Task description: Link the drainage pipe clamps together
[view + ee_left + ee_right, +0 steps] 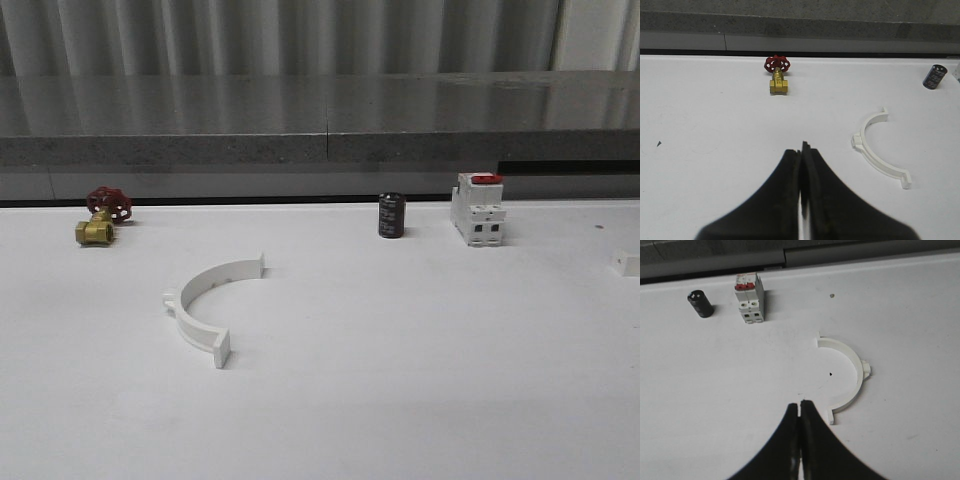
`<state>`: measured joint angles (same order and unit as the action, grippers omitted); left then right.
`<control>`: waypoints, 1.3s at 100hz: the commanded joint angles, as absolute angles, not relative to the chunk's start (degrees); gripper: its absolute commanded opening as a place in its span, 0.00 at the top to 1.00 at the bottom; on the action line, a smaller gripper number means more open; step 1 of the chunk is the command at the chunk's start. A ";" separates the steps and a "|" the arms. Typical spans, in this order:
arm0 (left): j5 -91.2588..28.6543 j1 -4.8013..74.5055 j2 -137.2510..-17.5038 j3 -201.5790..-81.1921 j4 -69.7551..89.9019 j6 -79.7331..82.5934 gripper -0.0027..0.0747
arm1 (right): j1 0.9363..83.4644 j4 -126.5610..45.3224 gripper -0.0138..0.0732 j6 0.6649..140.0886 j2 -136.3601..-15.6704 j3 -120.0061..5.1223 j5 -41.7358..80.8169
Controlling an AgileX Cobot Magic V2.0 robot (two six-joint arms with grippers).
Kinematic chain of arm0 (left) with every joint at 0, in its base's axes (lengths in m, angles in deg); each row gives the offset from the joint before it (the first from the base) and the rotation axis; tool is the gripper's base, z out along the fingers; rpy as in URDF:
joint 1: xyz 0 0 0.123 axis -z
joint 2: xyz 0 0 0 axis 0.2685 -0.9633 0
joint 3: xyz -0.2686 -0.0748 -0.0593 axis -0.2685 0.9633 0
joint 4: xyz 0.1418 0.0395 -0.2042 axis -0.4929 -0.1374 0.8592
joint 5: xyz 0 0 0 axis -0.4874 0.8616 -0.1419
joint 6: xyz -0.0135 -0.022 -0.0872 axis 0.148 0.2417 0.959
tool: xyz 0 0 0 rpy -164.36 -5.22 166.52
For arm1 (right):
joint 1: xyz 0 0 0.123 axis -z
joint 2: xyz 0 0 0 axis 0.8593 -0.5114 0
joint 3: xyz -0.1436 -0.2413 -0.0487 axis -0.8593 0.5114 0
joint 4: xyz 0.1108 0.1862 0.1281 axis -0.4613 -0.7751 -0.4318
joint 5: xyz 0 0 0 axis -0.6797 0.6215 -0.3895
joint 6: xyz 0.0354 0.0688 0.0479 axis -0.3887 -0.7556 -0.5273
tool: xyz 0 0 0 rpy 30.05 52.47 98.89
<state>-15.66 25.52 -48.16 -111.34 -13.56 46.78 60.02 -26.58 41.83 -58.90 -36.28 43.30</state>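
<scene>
Two half-rings lay well apart, one (879,147) off to the side of the closed, empty left gripper (801,150), the other (847,380) beside the pinched-shut right gripper (800,407).

Bright, even light — soft short shadows, slight glare, mild blur.

Laboratory or workshop test bench. A plain white tabletop (400,400) carries loose hardware samples set well apart: a brass gate valve with a red handwheel (100,218), a black cylindrical capacitor (391,216), a white circuit breaker with a red switch (477,210) and a white plastic pipe clamp half (205,305). A grey stone-like ledge (320,120) and corrugated metal wall (300,35) stand behind.
</scene>
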 commanded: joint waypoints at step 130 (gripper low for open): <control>-20.03 25.35 -48.28 -112.88 -12.92 46.78 0.99 | 74.24 -30.87 0.30 61.73 -116.25 -66.36 50.81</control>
<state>-15.69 25.52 -48.16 -111.34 -13.56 46.78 73.79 -30.18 59.57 -116.88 -64.58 52.89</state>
